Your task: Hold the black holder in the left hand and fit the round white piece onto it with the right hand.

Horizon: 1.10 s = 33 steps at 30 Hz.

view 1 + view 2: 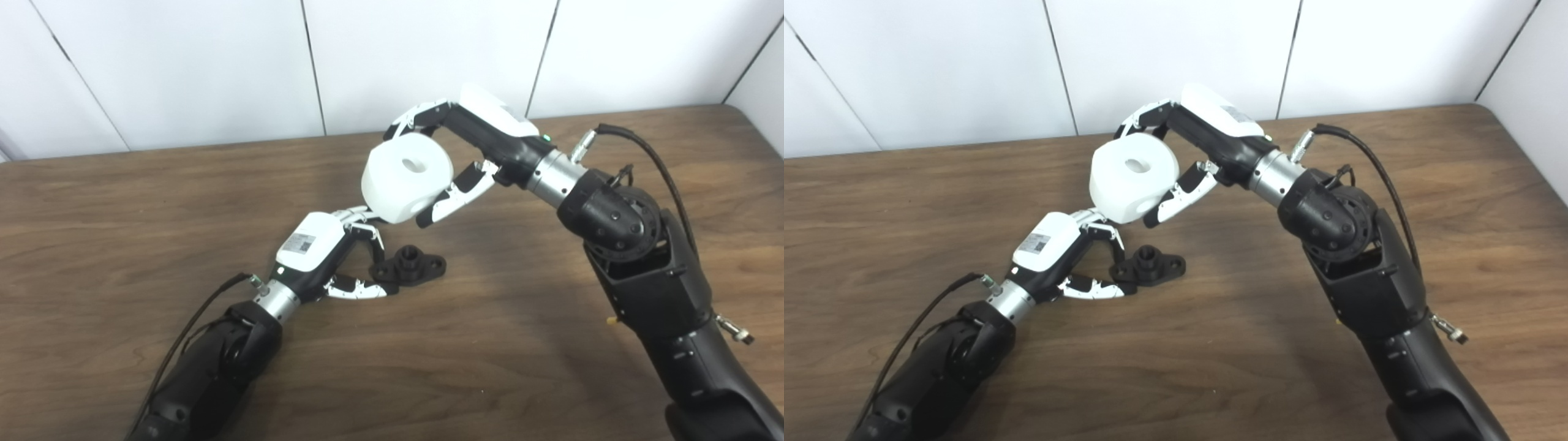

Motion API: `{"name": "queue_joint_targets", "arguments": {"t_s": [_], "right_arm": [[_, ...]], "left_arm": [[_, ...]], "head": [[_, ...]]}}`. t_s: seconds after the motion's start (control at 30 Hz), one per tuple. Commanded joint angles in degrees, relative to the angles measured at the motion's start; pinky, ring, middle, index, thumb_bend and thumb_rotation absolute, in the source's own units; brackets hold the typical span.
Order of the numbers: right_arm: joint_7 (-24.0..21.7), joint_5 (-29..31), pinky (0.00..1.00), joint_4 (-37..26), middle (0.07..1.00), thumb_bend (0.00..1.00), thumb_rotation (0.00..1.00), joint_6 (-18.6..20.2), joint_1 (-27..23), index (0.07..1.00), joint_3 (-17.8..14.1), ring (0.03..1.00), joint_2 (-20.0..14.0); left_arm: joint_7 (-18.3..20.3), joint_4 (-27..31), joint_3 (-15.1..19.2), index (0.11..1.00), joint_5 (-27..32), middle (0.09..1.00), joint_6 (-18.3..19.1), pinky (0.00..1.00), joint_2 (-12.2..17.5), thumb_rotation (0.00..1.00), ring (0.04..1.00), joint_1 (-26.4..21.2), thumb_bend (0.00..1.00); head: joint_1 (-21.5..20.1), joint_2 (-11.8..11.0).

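1. The left hand (318,248) carries a small label on its white back cover; it shows a square code pattern with tiny lines of print beside it, all too small to read.
2. The right hand (1213,131) carries a similar small grey label on its white back cover, seen in the right eye view; its print is too blurred to read.
3. No other text, brand, number or sign can be read anywhere near these two hands.

Black holder (409,264) flat on wooden table (520,367)
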<state>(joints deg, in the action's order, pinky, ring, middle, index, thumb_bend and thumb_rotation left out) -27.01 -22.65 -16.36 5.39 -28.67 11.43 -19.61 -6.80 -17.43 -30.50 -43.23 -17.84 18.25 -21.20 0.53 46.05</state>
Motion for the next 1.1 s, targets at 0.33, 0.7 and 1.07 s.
{"name": "queue_joint_targets", "arguments": {"t_s": [0.33, 0.7, 1.07], "right_arm": [[-2.1, -1.7, 0.66, -0.4, 0.753, 0.52, 0.13, 3.4, -0.1, 0.48, 1.4, 0.783, -2.5], [-0.8, -4.4, 0.66, 4.4, 0.754, 0.52, 0.13, 1.1, 0.6, 0.48, 3.5, 0.785, -2.4], [-1.2, -6.6, 0.68, 7.9, 0.756, 0.52, 0.13, -0.6, -0.4, 0.48, 6.5, 0.784, -2.2]], "left_arm": [[5.7, -1.7, -2.5, 0.48, -2.4, 0.822, 2.2, 0.8, 0.3, 0.07, 0.871, 2.0, 0.52], [5.9, -0.9, -2.6, 0.48, -2.4, 0.823, 2.6, 0.8, 0.4, 0.07, 0.871, 2.3, 0.52], [6.2, -0.9, -2.7, 0.48, -2.5, 0.825, 2.9, 0.8, 0.2, 0.07, 0.869, 2.1, 0.52]], "head": [[0.2, 0.3], [0.4, 0.7], [0.6, 0.9]]}}
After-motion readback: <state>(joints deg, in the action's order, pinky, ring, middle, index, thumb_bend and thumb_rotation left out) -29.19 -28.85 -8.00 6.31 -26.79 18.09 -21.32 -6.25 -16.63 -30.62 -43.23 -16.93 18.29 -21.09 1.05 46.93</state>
